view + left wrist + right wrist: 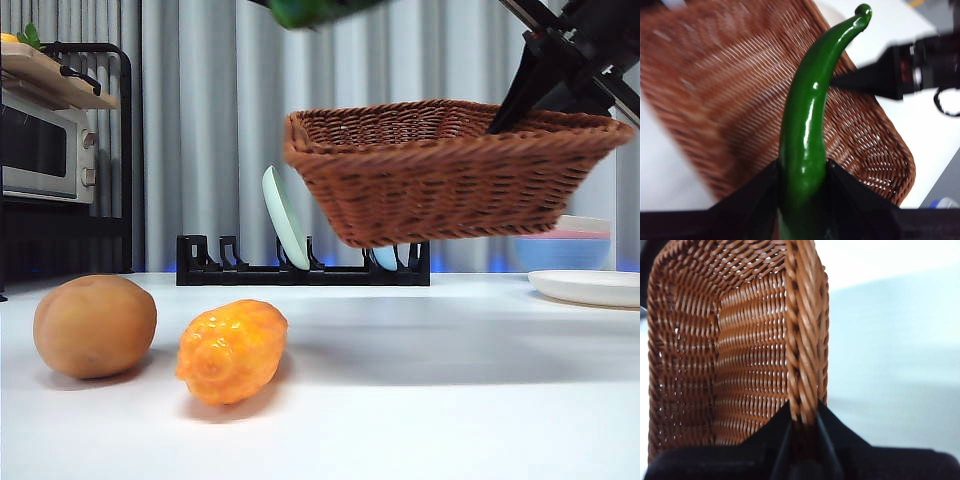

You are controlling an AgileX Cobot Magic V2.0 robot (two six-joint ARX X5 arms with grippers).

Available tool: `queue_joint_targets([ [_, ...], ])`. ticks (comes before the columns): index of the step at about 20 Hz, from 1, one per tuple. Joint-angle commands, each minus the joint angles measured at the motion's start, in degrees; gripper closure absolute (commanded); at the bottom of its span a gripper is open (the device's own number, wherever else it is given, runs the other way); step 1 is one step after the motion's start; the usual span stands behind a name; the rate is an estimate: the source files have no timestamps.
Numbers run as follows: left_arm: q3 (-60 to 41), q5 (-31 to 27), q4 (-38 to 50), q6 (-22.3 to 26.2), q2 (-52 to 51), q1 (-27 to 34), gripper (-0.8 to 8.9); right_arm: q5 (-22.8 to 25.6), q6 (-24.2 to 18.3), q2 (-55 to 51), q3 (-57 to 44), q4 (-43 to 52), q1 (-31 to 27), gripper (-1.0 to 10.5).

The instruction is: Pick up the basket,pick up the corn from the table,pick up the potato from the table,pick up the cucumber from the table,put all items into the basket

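Note:
My right gripper [802, 422] is shut on the braided rim of the brown wicker basket [450, 170] and holds it tilted in the air above the table; it shows in the front view at the top right [560, 70]. My left gripper [802, 185] is shut on the dark green cucumber [807, 125] and holds it above the open basket [740, 90]; the cucumber's end shows at the top of the front view [310, 10]. The tan potato [95, 326] and the bumpy orange-yellow corn [232, 350] lie on the table at the front left, side by side.
A black dish rack [300, 262] with an upright pale green plate [285, 218] stands at the back. A white plate [590, 287] and stacked bowls [575, 245] sit at the right. A microwave [45, 145] on a shelf is at the far left.

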Motion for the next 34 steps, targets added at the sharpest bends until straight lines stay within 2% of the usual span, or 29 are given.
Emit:
queue_joint_targets([
  [1, -0.48, -7.3, 1.73, -3.15, 3.34, -3.26, 8.22, -1.53, 3.43, -0.24, 0.52, 0.92, 0.11, 9.6],
  [3, -0.48, -8.72, 3.8, -4.59, 7.04, -5.07, 8.22, -4.72, 3.58, -0.24, 0.52, 0.94, 0.11, 9.6],
  [7, -0.48, -9.49, 5.92, -4.61, 12.52, -6.29, 7.95, -4.98, 4.09, -0.24, 0.52, 0.76, 0.11, 9.6],
  [8, -0.48, -9.53, 5.73, -4.61, 13.33, -6.27, 6.81, -5.09, 4.17, -0.24, 0.52, 0.74, 0.11, 9.6],
  [10, -0.48, -9.55, 5.16, -4.61, 13.75, -6.27, 3.21, -6.54, 4.15, -0.24, 0.52, 0.74, 0.11, 9.6],
  [11, -0.48, -9.42, 5.4, -4.61, 13.73, -6.29, 2.71, -6.38, 4.15, -0.24, 0.52, 0.72, 0.11, 9.6],
  [14, -0.46, -8.98, 5.73, -4.59, 12.04, -6.27, 2.72, -6.23, 4.04, -0.24, 0.52, 0.72, 0.09, 9.6],
  [18, -0.44, -9.16, 2.71, -4.5, 1.73, -6.56, 2.74, -5.95, 3.28, -0.24, 0.52, 0.74, -0.07, 9.6],
  [20, -0.44, -9.4, -3.5, -4.07, -5.66, -6.56, 2.75, -5.9, 3.15, -0.24, 0.52, 0.94, -0.09, 9.6],
  [23, -0.46, -11.37, -18.23, -5.29, -15.47, -6.56, 2.75, -5.9, 2.6, -0.24, 0.52, 0.96, -0.09, 9.6],
  [26, -0.48, -19.8, -32.7, -9.42, -19.1, -6.56, 2.75, -5.95, 2.47, -0.24, 0.52, 0.96, -0.09, 9.6],
  [28, -1.44, -25.99, -41.16, -13.99, -19.1, -6.6, 2.75, -5.97, 2.45, -0.24, 0.52, 0.96, -0.09, 9.6],
  [30, -6.51, -29.18, -40.3, -17.81, -19.43, -7.23, 2.79, -5.99, 2.43, -0.24, 0.52, 0.94, -0.09, 9.6],
  [31, -9.94, -29.09, -37.7, -18.23, -19.41, -7.43, 2.79, -6.05, 2.43, -0.24, 0.52, 0.94, -0.09, 9.6],
  [34, -21.79, -25.53, -23.82, -19.12, -19.04, -7.06, 2.79, -6.21, 2.43, -0.24, 0.52, 0.92, -0.09, 9.6],
])
